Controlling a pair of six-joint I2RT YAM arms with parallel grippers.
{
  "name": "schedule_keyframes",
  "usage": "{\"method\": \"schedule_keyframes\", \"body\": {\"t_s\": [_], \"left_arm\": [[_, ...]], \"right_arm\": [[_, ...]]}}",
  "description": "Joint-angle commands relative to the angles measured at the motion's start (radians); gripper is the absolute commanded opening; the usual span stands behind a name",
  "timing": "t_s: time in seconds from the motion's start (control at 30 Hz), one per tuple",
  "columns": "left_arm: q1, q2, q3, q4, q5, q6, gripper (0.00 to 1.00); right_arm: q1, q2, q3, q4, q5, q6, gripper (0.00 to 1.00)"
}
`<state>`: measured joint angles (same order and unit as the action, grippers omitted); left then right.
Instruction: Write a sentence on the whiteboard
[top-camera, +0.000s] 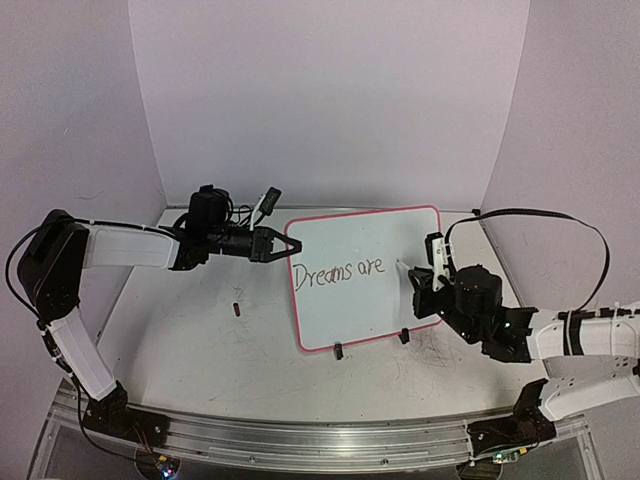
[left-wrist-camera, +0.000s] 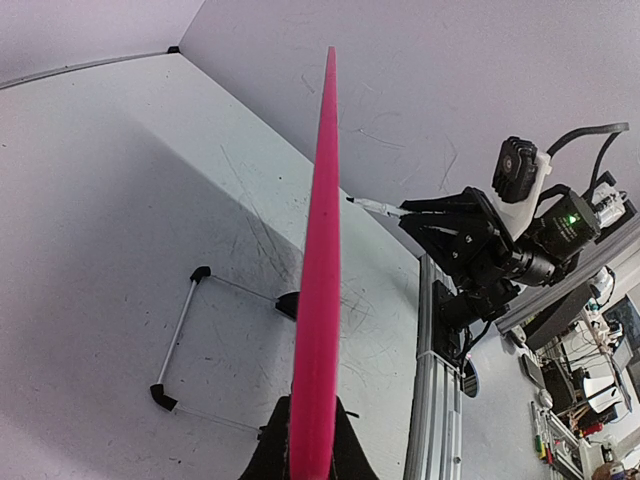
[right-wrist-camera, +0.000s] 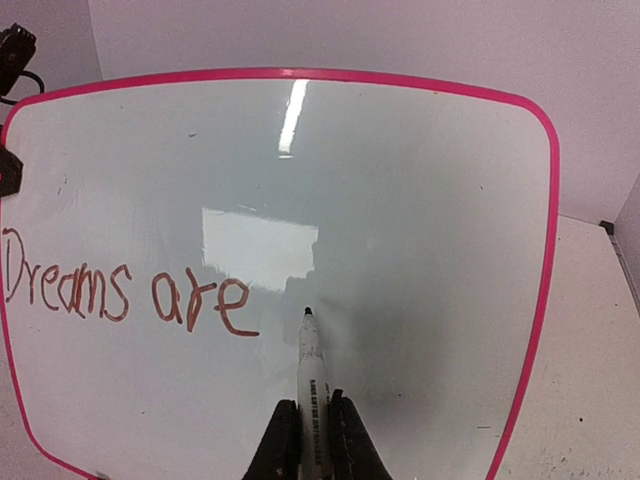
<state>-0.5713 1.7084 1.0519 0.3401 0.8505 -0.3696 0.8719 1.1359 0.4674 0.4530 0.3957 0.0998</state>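
The whiteboard (top-camera: 350, 318), white with a pink rim, stands tilted on the table. On it is written "Dreams are" (top-camera: 338, 270) in reddish-brown. My left gripper (top-camera: 283, 245) is shut on the board's left edge; in the left wrist view the pink rim (left-wrist-camera: 320, 250) runs up from between its jaws (left-wrist-camera: 315, 445). My right gripper (right-wrist-camera: 313, 440) is shut on a white marker (right-wrist-camera: 312, 375). The marker's tip sits just right of the "are" (right-wrist-camera: 200, 300) on the whiteboard (right-wrist-camera: 420, 200). I cannot tell whether the tip touches the surface. From above, my right gripper (top-camera: 418, 278) is at the board's right side.
A small dark red cap (top-camera: 236, 308) lies on the table left of the board. Two black clip feet (top-camera: 338, 350) (top-camera: 404, 336) hold the board's lower edge. A wire stand (left-wrist-camera: 180, 330) rests behind the board. An aluminium rail (top-camera: 300, 435) lines the near edge.
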Motion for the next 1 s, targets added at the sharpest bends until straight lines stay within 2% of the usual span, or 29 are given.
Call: {"method": "schedule_keyframes", "body": {"t_s": [0.0,0.5,0.97], "left_arm": [[-0.001,-0.033,0.010,-0.038,-0.048,0.016,0.00],[-0.002,-0.031,0.011,-0.038,-0.045,0.015,0.00],[-0.002,-0.032,0.011,-0.038,-0.045,0.017,0.00]], "right_arm": [[-0.011,0.037,0.070,0.071,-0.015,-0.025,0.00],[-0.020,0.081,0.086,0.062,-0.028,-0.014,0.00],[-0.019,0.129,0.112,0.021,0.023,0.011,0.00]]}}
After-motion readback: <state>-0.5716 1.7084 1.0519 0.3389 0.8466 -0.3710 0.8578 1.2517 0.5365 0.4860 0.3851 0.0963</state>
